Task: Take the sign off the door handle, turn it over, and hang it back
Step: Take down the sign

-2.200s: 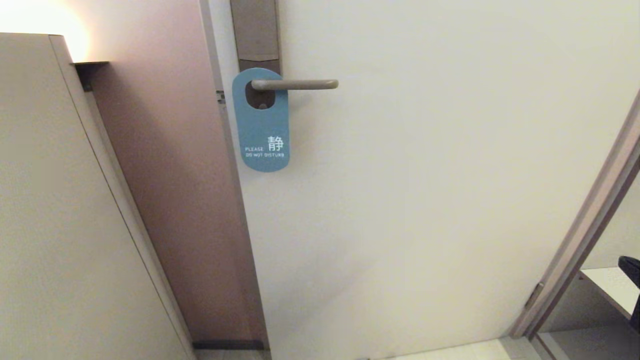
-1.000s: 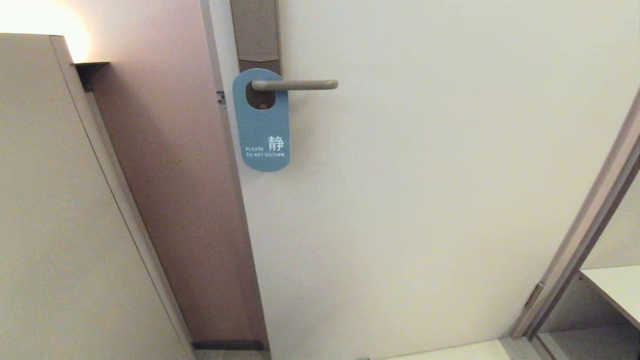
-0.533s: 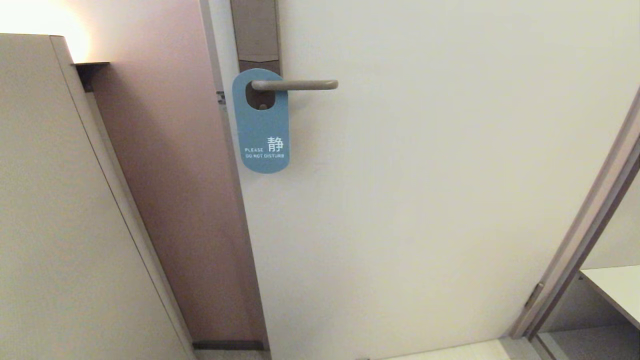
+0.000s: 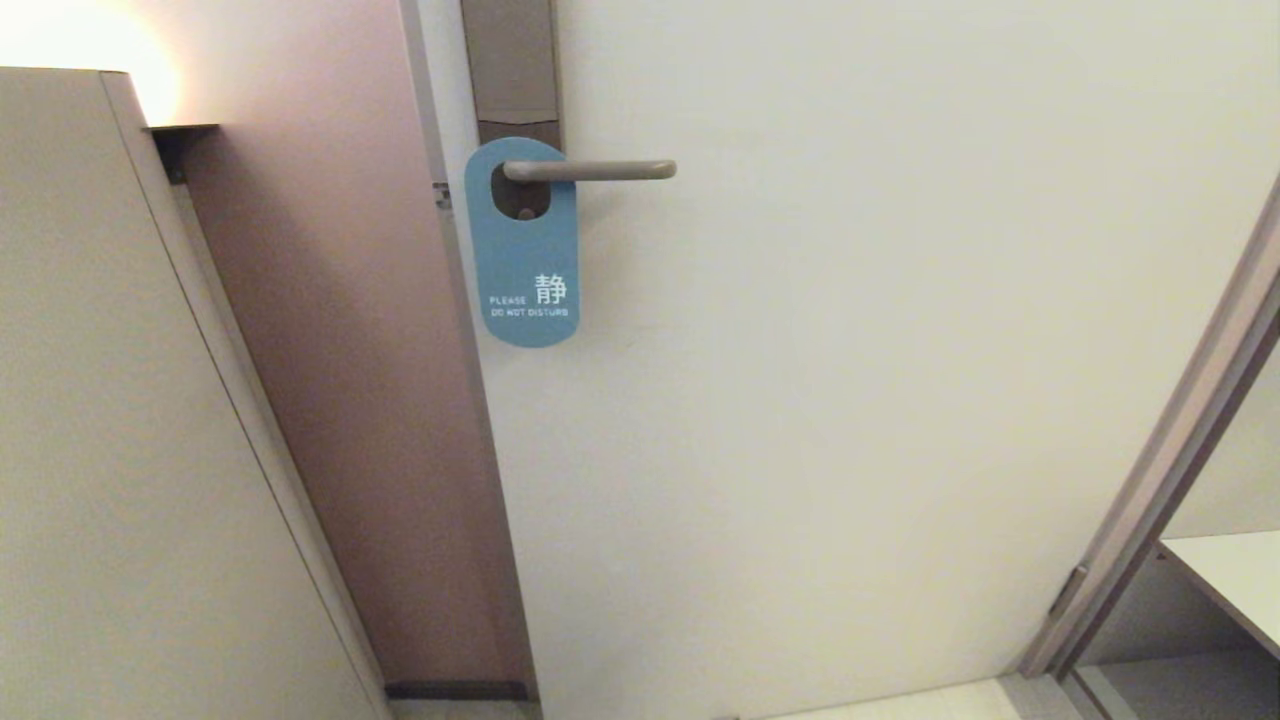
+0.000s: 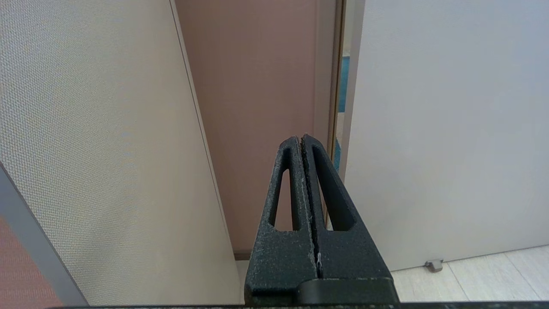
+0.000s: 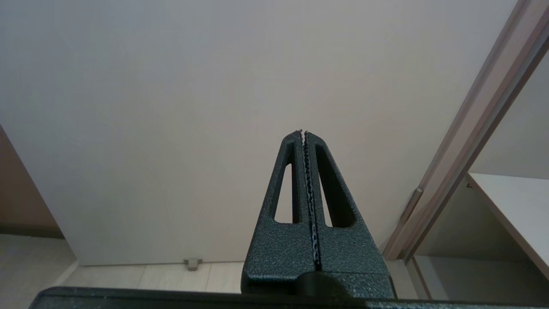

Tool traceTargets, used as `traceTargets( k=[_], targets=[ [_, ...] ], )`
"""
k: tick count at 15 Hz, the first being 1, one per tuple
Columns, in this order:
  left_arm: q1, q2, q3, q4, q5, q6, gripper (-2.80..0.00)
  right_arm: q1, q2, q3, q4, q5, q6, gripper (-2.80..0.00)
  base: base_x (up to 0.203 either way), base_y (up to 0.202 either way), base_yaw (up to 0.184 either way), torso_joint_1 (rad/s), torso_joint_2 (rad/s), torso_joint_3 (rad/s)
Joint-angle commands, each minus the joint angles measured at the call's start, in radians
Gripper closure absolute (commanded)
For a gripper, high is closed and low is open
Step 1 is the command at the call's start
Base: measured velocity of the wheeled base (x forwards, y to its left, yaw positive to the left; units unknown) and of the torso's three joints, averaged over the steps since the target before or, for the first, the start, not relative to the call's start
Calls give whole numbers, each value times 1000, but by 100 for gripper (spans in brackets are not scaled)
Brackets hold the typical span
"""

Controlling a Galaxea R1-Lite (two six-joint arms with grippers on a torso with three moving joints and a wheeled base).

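The sign (image 4: 524, 262) hangs by its oval hole on the door handle (image 4: 590, 170), blue side out with white "PLEASE DO NOT DISTURB" lettering. The handle is a slim beige lever on a brown backplate (image 4: 510, 65) at the white door's left edge. Neither arm shows in the head view. My left gripper (image 5: 301, 138) is shut and empty, low down, facing the gap between the door and the brown wall. My right gripper (image 6: 302, 132) is shut and empty, low, facing the lower part of the door. The sign and handle are out of both wrist views.
A beige panel (image 4: 120, 420) stands at the left, with a brown wall (image 4: 350, 380) behind it. The door frame (image 4: 1170, 460) runs up at the right beside a white shelf (image 4: 1230, 580). A small door stop (image 6: 192, 263) sits at the door's bottom edge.
A dark object at the right edge, above the shelf, has left the head view. The sign has swung very slightly on the handle and hangs still.
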Motion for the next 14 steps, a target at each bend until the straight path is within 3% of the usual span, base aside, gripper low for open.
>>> traceTargets(
  k=[1,14],
  targets=[
    [1,2,0,-1,0,0,0,-1,-6,0,0,0,-2,0,0,0,0,0,0,0],
    [1,2,0,0,0,0,0,1,-6,0,0,0,-1,0,0,0,0,0,0,0]
  ],
)
